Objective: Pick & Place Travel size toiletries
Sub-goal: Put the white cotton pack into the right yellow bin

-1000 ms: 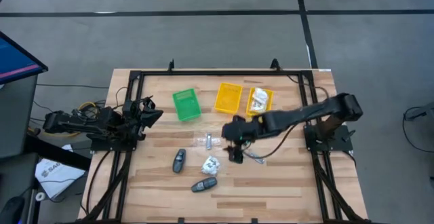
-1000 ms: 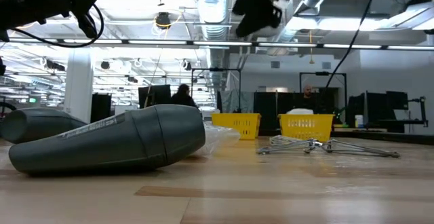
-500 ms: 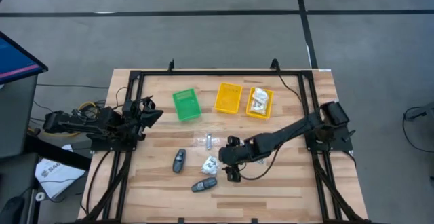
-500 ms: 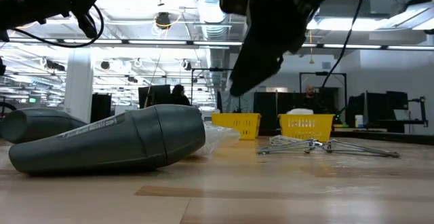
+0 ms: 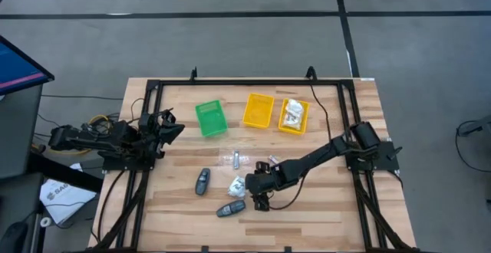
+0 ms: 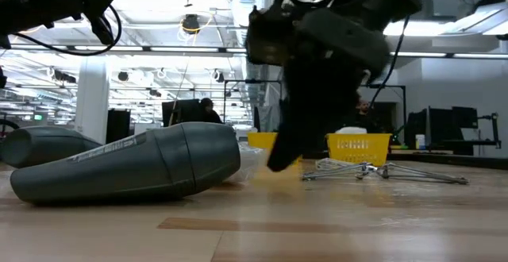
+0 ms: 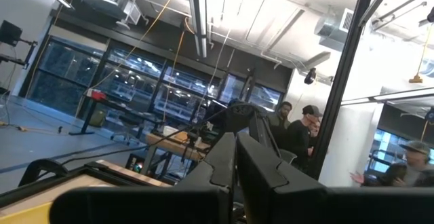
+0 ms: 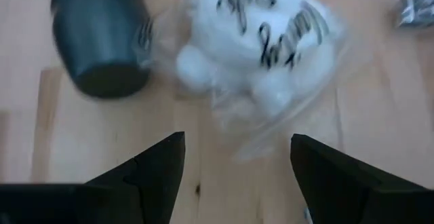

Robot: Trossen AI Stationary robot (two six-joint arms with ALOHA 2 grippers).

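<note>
A crinkly white packet (image 5: 238,184) lies flat on the table, large in the right wrist view (image 8: 264,41). My right gripper (image 5: 253,185) (image 8: 237,176) is open and low just right of it, touching nothing. One dark grey oval gadget (image 5: 202,181) lies left of the packet and a second (image 5: 230,208) (image 8: 102,41) lies nearer the near edge. Thin silver pieces (image 5: 236,159) (image 6: 373,171) lie toward the far side. More white packets (image 5: 292,113) rest in a yellow bin. My left gripper (image 5: 170,124) waits shut at the table's left edge.
A green bin (image 5: 211,119) and two yellow bins (image 5: 258,110) (image 5: 303,124) stand in a row toward the far edge. Bare wood lies along the near edge and on the right. In the low view a grey gadget (image 6: 127,167) fills the foreground. People stand in the room beyond.
My right gripper has moved toward the table's near edge, coming down from beside the yellow bins to just right of the white packet. The arm has stretched out low over the table. No object has moved.
</note>
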